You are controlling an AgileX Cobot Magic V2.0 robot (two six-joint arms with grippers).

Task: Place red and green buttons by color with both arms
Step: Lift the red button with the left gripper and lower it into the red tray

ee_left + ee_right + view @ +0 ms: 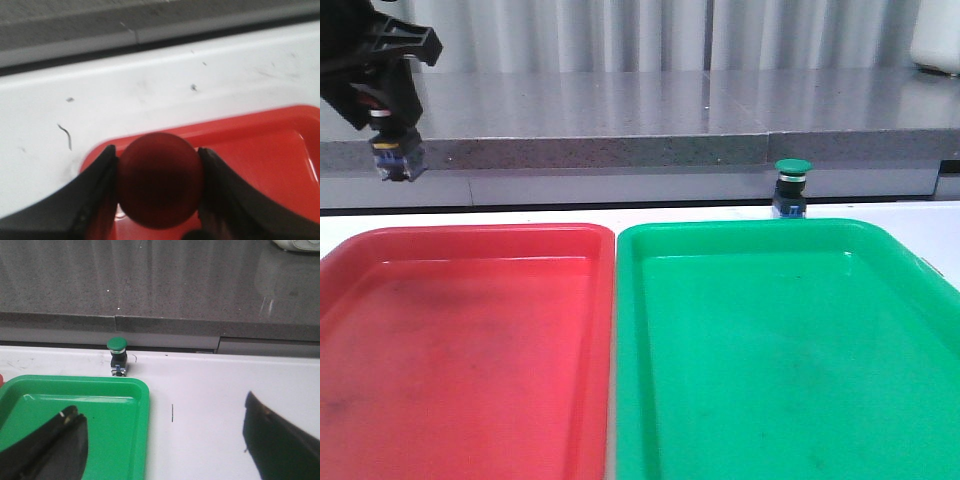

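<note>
Red button (pixel 160 180) sits clamped in the left claw (pixel 159 187); green button (pixel 117 356) stands beyond the wide-open, empty right claw (pixel 165 440). No legible writing.

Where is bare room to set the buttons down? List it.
Both trays show bare floors: the red tray under the left gripper, which holds the red button, and the green tray. The only crowded spot is behind the green tray's far rim, where the green button stands.
</note>
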